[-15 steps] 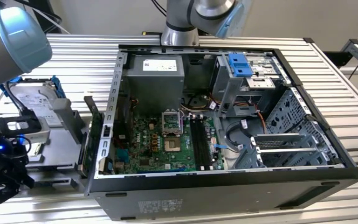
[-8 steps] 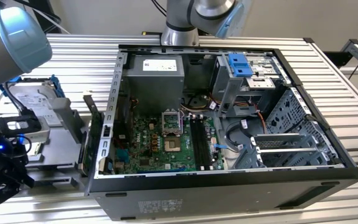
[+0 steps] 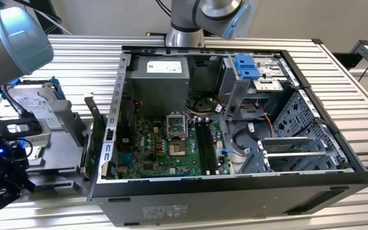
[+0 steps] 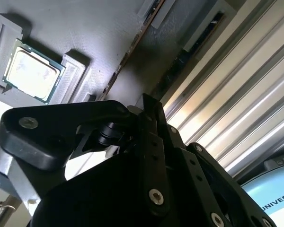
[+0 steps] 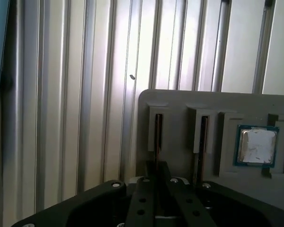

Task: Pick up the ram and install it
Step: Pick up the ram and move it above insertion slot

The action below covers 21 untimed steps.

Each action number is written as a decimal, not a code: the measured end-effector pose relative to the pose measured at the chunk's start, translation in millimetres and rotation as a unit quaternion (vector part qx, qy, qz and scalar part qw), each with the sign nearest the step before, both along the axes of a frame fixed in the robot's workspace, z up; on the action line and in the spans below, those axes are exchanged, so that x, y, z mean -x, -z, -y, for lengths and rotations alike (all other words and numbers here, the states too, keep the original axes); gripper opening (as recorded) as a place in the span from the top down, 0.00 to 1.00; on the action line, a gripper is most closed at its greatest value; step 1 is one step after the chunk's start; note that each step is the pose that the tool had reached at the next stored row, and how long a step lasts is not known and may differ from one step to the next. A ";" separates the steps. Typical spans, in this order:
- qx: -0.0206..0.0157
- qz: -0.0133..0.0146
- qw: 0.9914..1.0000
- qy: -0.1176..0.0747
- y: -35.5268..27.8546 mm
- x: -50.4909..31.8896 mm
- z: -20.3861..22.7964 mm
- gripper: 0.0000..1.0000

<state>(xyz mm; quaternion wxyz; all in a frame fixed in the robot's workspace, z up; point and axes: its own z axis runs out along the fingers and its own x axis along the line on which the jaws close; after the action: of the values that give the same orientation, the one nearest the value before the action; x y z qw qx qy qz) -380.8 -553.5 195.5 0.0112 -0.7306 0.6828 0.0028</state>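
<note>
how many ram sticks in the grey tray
2, both on edge in the grey tray: one ram stick farther from the processor chip, the other beside it.

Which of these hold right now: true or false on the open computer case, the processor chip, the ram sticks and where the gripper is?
1. The black computer case lies open, its green motherboard exposed. True.
2. The square silver processor chip lies loose on the ribbed aluminium table. False: it sits in a recess of the grey holder tray.
3. A thin dark ram stick and a second ram stick each stand on edge in a slot of that tray. True.
4. The black gripper is inside the case. False: in the exterior view it is outside the case, at the exterior view's left.
</note>
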 end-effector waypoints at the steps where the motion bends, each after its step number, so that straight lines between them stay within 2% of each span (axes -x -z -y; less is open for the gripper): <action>1: 0.000 0.000 1.000 0.000 -3.5 0.0 0.0 1.00; 7: 0.000 0.000 1.000 0.000 -30.1 0.0 0.0 1.00; 12: 0.000 0.000 1.000 0.000 -45.2 0.0 0.0 1.00; 21: 0.000 0.000 1.000 0.000 -87.3 0.0 0.0 1.00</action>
<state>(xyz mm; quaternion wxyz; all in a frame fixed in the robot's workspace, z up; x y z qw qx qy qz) -380.9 -553.5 282.8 0.0111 -0.7305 0.6828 0.0027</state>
